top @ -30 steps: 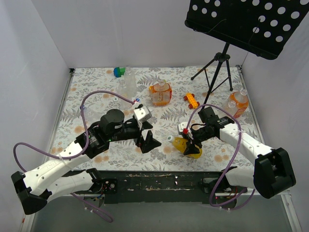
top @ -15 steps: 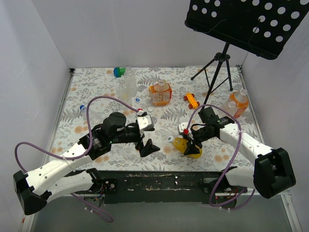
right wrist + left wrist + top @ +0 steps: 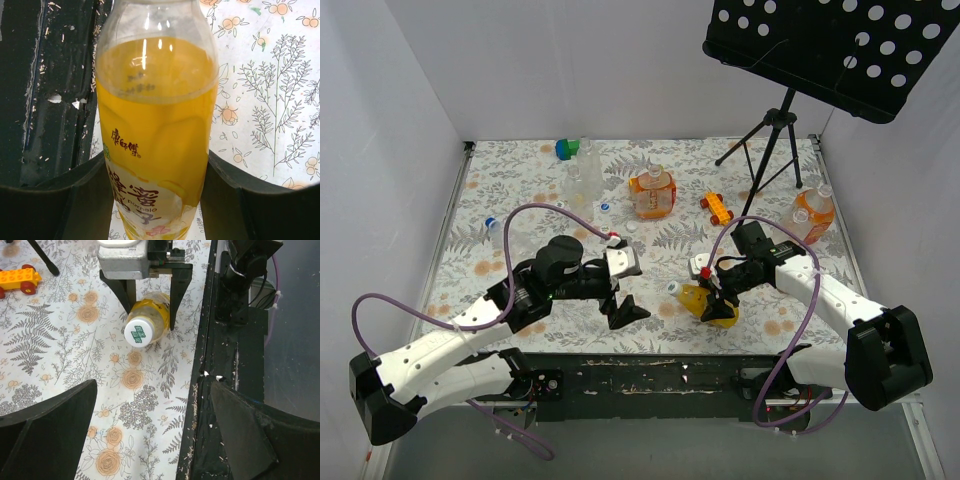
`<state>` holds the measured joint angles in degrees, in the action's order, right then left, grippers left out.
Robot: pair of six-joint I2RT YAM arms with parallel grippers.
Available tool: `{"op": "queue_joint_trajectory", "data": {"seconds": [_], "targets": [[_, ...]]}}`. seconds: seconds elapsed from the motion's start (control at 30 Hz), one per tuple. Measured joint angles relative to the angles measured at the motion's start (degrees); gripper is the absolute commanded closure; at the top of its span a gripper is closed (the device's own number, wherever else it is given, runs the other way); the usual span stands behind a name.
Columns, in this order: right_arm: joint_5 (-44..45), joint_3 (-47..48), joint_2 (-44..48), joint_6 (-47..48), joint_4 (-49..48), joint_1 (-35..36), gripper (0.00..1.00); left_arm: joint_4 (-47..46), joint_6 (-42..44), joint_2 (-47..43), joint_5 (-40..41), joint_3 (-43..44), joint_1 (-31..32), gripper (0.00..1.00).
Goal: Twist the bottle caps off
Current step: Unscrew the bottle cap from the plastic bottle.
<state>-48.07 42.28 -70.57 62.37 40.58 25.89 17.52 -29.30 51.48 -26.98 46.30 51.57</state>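
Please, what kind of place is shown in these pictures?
Probably a robot test cell: plain white walls box in a floral-covered table, two arms are bolted at its near edge, and a tripod stand sits behind.

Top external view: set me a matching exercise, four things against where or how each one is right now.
Things:
1. yellow bottle
2. left gripper
3. orange toy car
4. green-and-blue block

Places or states:
a. at the far edge of the table
b. tilted with its cap end up, clamped in the right gripper
c. open, holding nothing
d. standing free beside the squat orange bottle

Pairs: 1-b; 2-c; 3-d; 4-a
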Motion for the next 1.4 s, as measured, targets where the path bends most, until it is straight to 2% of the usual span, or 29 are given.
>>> {"op": "queue_joint_trajectory", "data": {"seconds": [0.9,1.4], "targets": [[-0.17,0.0,-0.04,0.72,0.31,0.0,0.9,-5.77,1.53,0.46,-3.96,-2.82,0.02,0.02],[-0.28,0.04,-0.17,0.87,0.42,0.0,0.9,-10.75,1.49,8.37,-6.1,-2.86,0.0,0.02]]}}
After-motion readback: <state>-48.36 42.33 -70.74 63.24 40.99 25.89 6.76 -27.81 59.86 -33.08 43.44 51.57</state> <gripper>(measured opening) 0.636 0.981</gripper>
